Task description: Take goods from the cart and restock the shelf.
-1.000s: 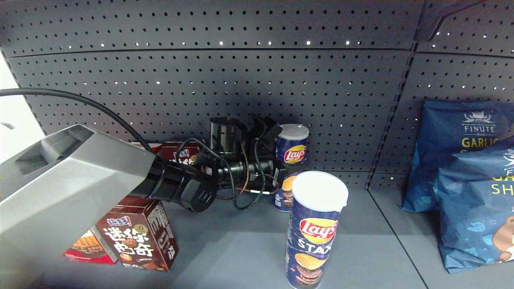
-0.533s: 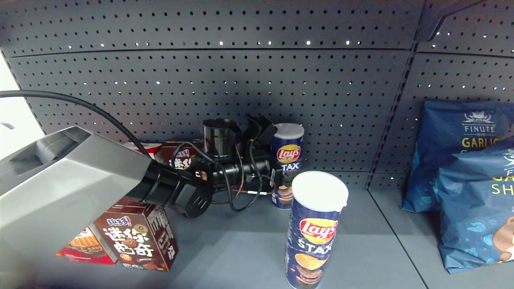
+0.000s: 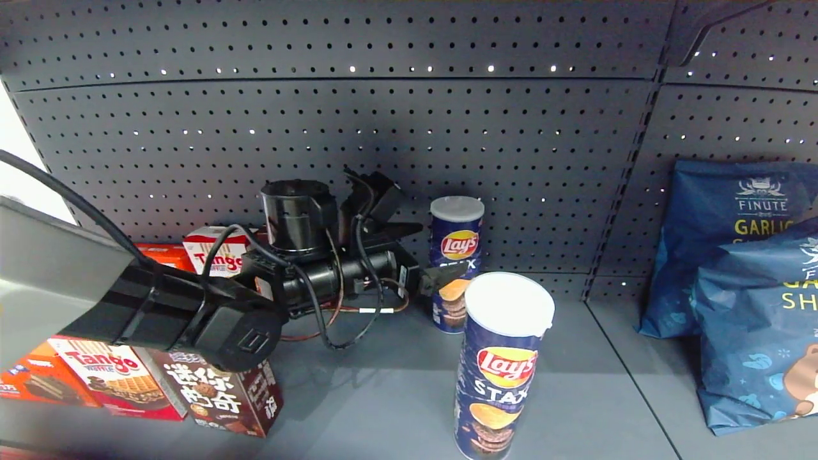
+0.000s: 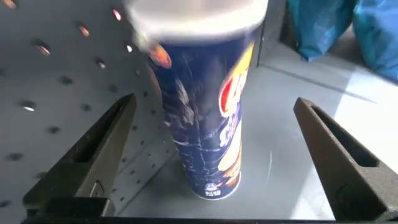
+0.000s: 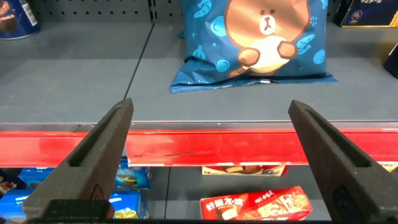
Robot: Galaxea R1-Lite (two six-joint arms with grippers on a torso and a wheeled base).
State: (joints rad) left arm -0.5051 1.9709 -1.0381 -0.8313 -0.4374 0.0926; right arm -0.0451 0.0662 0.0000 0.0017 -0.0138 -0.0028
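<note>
Two blue chips cans stand upright on the grey shelf [image 3: 383, 396]. The back can [image 3: 457, 246] is close to the pegboard wall; the front can [image 3: 505, 364] is nearer me. My left gripper [image 3: 436, 250] sits just left of the back can, open, its fingers apart from it. In the left wrist view the same can [image 4: 208, 118] stands ahead, between the spread fingers [image 4: 99, 149] of the left gripper [image 4: 214, 102]. My right gripper [image 5: 211, 104] is open and holds nothing, facing a shelf's red front strip [image 5: 205, 146].
Snack boxes crowd the shelf's left: a brown cookie box [image 3: 223, 396], a wafer box [image 3: 115, 377] and another box behind [image 3: 214, 252]. Blue snack bags [image 3: 754, 287] fill the right bay. A bear-print bag [image 5: 261, 43] lies in front of the right gripper.
My left gripper has let go of the back can and drawn back to the left. The can stays upright near the pegboard. More boxes on the left have come into sight.
</note>
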